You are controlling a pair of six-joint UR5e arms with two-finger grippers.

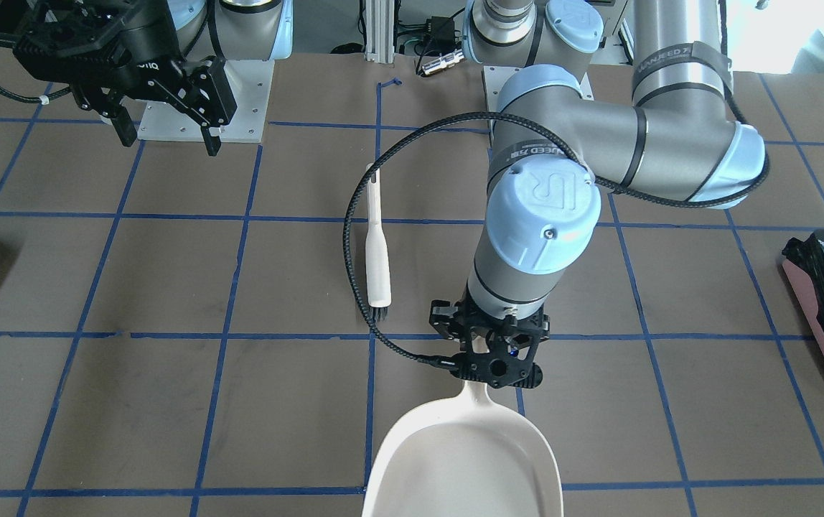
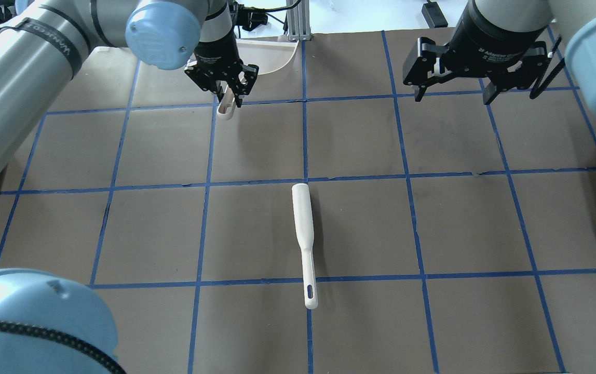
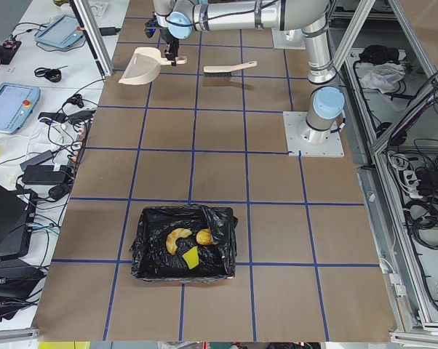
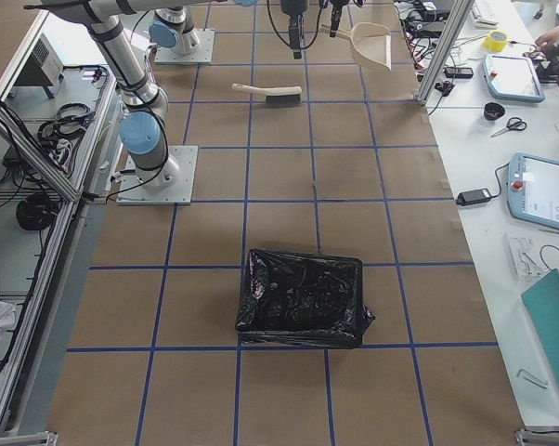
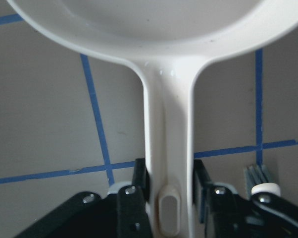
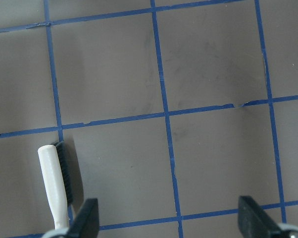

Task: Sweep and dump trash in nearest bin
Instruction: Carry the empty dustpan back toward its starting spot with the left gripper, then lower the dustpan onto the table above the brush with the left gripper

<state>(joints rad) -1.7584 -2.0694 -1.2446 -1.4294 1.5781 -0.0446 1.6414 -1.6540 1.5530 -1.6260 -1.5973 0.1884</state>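
Observation:
My left gripper [image 1: 491, 359] is shut on the handle of a cream dustpan [image 1: 462, 459] at the table's far side; the left wrist view shows its fingers [image 5: 139, 181] clamping the handle. The pan [image 2: 272, 57] holds nothing. My right gripper [image 2: 454, 91] is open and empty above the table. The bin [image 3: 182, 243], lined with a black bag, stands at my left end. In it lie the croissant piece [image 3: 177, 238], the brown roll [image 3: 204, 236] and the yellow wedge [image 3: 191, 257].
A cream brush [image 2: 303, 244] lies mid-table, bristles toward the far side; it also shows in the right wrist view [image 6: 52, 183]. A second black-bagged container [image 4: 303, 297] stands at my right end. Blue tape lines grid the brown table.

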